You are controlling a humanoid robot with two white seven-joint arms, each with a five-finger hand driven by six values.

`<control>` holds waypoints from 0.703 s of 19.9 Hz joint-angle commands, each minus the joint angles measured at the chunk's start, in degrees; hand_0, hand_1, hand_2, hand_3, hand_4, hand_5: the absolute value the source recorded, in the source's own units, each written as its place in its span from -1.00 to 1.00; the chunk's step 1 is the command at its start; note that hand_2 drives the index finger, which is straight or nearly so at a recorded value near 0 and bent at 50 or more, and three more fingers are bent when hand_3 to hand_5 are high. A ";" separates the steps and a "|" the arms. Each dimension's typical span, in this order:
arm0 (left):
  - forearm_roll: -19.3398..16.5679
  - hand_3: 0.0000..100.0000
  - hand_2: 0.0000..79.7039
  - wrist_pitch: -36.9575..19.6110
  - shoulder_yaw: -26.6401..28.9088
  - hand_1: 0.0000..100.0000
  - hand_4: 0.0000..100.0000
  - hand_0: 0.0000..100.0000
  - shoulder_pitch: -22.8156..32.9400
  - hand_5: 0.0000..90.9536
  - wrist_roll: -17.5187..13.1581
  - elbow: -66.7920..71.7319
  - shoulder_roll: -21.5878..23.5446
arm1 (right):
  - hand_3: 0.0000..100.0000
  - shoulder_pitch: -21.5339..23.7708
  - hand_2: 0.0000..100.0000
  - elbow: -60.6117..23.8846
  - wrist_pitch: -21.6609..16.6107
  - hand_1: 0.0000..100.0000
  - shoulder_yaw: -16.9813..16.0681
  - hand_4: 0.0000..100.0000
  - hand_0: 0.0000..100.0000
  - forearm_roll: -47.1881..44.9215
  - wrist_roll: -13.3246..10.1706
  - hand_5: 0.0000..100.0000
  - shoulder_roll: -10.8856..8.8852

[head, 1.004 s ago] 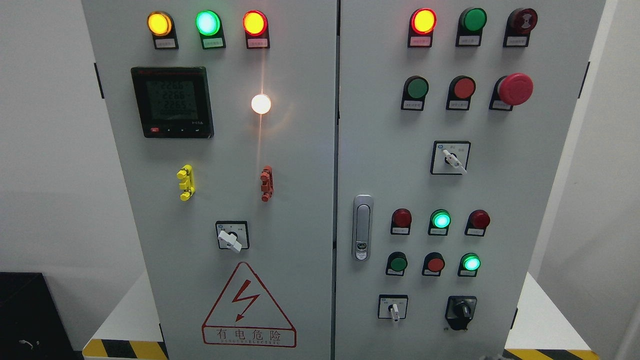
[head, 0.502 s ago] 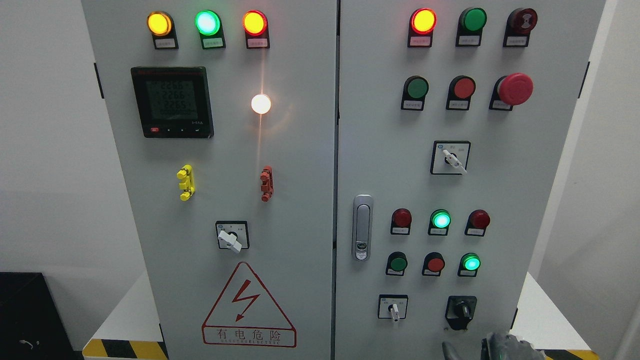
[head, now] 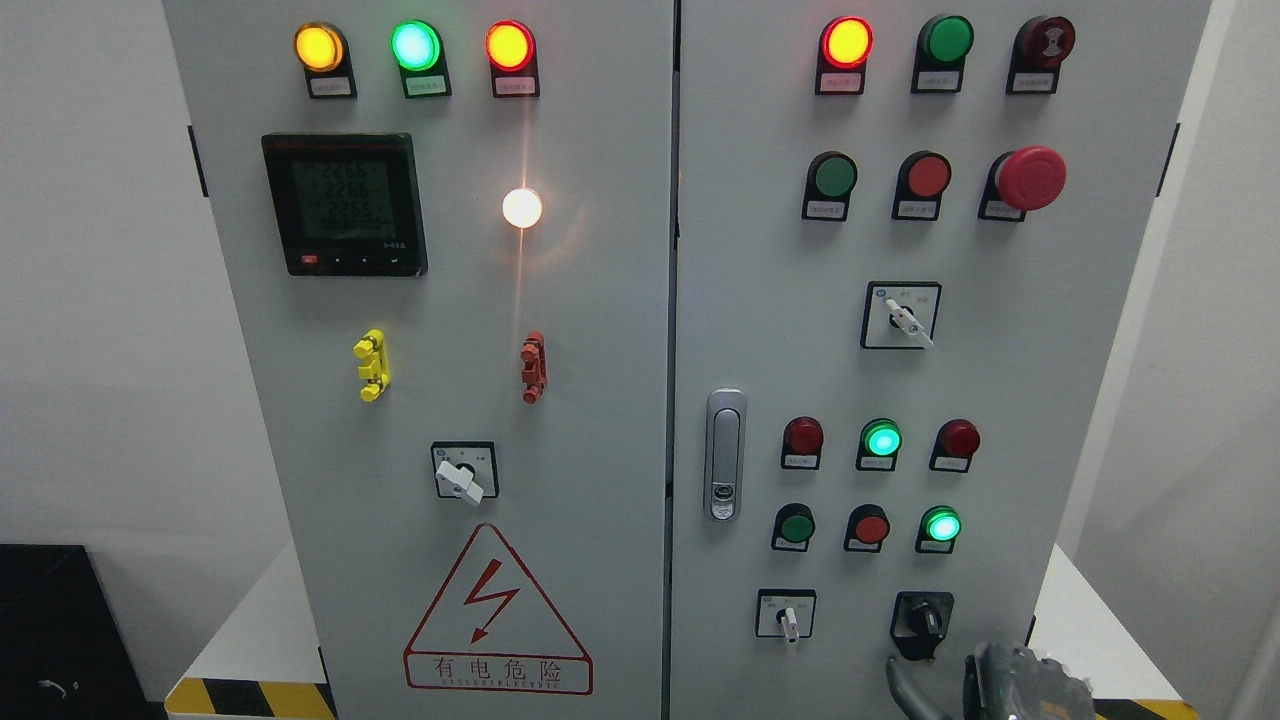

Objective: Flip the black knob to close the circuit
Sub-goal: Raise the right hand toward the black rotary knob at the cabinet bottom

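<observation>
Your right hand (head: 1000, 685) shows only partly at the bottom edge, at about 5 o'clock in the head view; you cannot tell whether it is spread or curled, and it holds nothing visible. One dark finger (head: 903, 688) rises just below the black knob (head: 922, 623), not touching it. The knob sits low on the cabinet's right door (head: 1000, 350), its pointer near 12 o'clock. At the knob's 9 o'clock is a white selector switch (head: 787, 615); at its 12 o'clock glows a green lamp (head: 941, 525).
</observation>
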 commanded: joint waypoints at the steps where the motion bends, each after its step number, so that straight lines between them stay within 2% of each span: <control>1: -0.01 -1.00 -1.00 0.02 0.00 0.11 -1.00 -0.76 0.35 -1.00 0.00 0.00 0.00 | 1.00 -1.12 0.84 1.04 -0.01 -1.00 -0.38 1.00 -1.00 0.18 0.08 1.00 0.09; 14: -0.01 -1.00 -1.00 0.02 0.00 0.11 -1.00 -0.76 0.35 -1.00 0.00 0.00 0.00 | 1.00 -3.06 0.83 3.76 0.16 -1.00 -2.40 1.00 -1.00 1.23 -0.45 1.00 -0.17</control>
